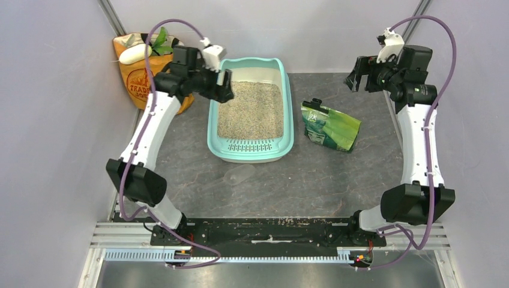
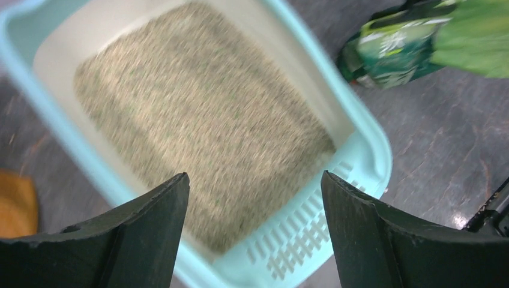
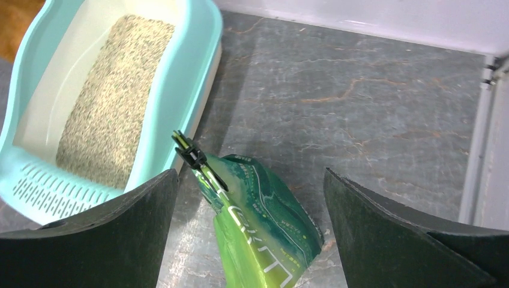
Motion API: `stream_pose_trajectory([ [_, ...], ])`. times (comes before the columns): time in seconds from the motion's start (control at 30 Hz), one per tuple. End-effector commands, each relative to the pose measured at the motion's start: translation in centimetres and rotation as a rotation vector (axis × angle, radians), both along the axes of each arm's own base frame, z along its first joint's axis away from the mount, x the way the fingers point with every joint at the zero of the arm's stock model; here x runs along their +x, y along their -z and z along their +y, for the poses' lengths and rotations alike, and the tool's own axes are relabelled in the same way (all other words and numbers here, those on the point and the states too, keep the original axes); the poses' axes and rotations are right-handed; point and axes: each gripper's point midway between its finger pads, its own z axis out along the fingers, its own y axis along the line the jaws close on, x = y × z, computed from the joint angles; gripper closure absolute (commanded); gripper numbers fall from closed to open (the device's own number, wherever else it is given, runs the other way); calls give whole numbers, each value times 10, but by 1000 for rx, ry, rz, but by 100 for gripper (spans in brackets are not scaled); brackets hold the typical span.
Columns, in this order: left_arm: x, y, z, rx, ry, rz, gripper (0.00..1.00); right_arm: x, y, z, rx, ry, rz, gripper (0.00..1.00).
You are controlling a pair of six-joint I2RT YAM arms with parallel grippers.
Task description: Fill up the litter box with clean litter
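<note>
The mint-teal litter box (image 1: 289,114) stands at the table's middle back, its slotted grate step (image 1: 251,146) toward me. Beige clean litter (image 1: 251,110) covers its floor, also seen in the left wrist view as clean litter (image 2: 198,114) and in the right wrist view as clean litter (image 3: 114,96). My left gripper (image 1: 225,84) hovers over the box's left rim, jaws open and empty. The left gripper (image 2: 255,198) looks down on the litter box (image 2: 366,162). High at the back right, my right gripper (image 1: 359,75) is open and empty. The right gripper (image 3: 251,198) is above the green bag (image 3: 264,228).
A green printed bag (image 1: 331,126) lies on the table right of the box. A clear plastic scoop (image 1: 231,177) lies in front of the box. An orange paper bag (image 1: 139,75) stands at the back left. Walls close in both sides.
</note>
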Motion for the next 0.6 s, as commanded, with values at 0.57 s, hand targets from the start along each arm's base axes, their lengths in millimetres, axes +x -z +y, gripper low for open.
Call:
stream_pose_trajectory([
  [0.57,-51,73,176,197,-497,212,9,-51,84,-55,-26,367,277,3],
])
